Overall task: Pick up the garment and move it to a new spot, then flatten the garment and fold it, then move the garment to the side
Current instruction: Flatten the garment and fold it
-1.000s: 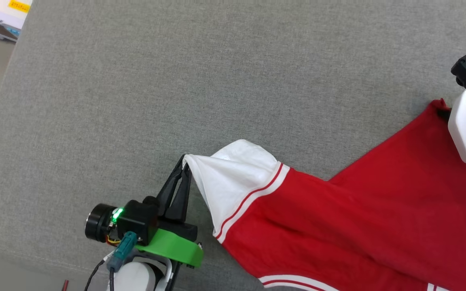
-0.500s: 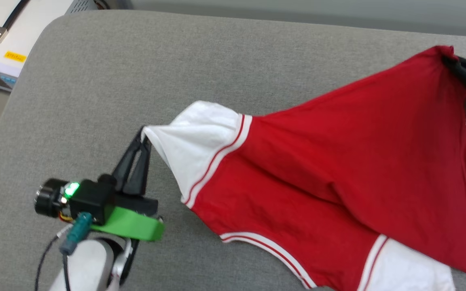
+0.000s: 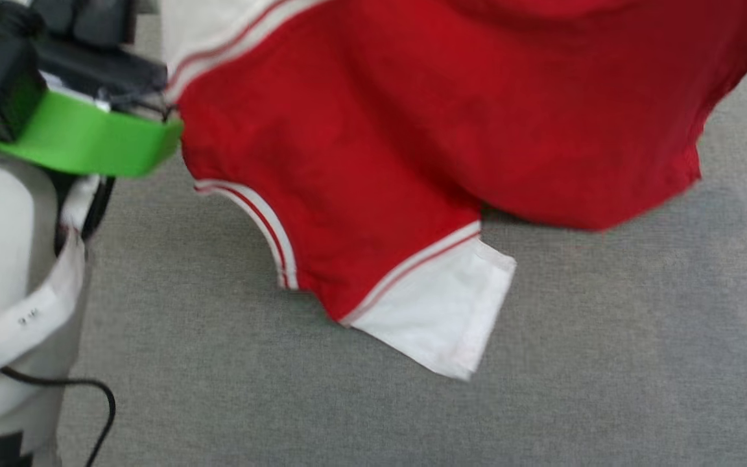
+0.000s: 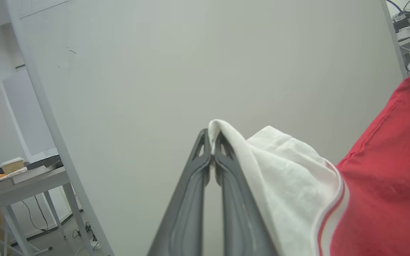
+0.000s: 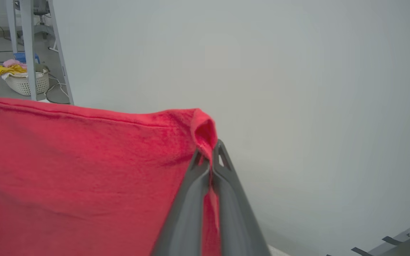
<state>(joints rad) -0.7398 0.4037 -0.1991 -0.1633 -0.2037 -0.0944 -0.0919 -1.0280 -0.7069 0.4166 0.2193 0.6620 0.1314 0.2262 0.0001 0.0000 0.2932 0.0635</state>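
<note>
The garment (image 3: 412, 123), a red jersey with white short sleeves and striped trim, hangs lifted above the grey surface (image 3: 542, 389). Its lower white sleeve (image 3: 438, 318) and striped collar edge (image 3: 263, 227) dangle toward the surface. In the left wrist view my left gripper (image 4: 212, 142) is shut on the edge of the other white sleeve (image 4: 283, 177), fingers pointing up at a pale wall. In the right wrist view my right gripper (image 5: 210, 151) is shut on a red corner of the garment (image 5: 84, 170). My left arm's green bracket (image 3: 88, 139) shows at the head view's upper left.
The grey cushioned surface spreads below the hanging cloth. A white table leg (image 4: 48, 135) and a desk with a cup (image 4: 12, 165) stand at the left. A laundry basket (image 5: 27, 81) sits on the floor far off.
Both grippers have risen with the garment, which now hangs off the surface instead of lying stretched on it. The head view has shifted and sits much closer to the cloth.
</note>
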